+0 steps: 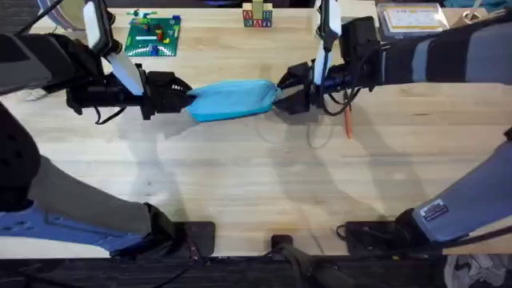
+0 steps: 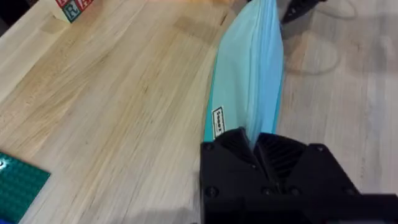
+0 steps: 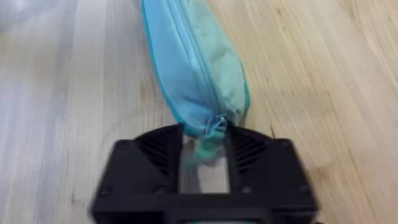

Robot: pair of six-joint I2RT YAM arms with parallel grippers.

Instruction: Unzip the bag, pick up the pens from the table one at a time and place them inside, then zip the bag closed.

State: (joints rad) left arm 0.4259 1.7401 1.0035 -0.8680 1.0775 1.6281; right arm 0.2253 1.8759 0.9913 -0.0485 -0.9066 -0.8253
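The left arm holds the bag (image 1: 232, 99) by one end on the tabletop (image 1: 256, 184).

Nearest lies bare wood grain; mid-tabletop, the left end effector (image 1: 186, 98) is clamped on the bag's left end, while the right end effector (image 1: 282, 94) is closing its fingers around the zipper end by the small pull (image 3: 219, 122). An orange pen (image 1: 348, 122) lies just right of the right end effector. Farther back sit a green brick plate (image 1: 153, 36) and letter blocks (image 1: 257, 16).

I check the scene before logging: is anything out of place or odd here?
Nothing is damaged or spilled. One orange pen lies on the table, outside the zipped pouch, behind the right tool; the left tool pinches the other end.
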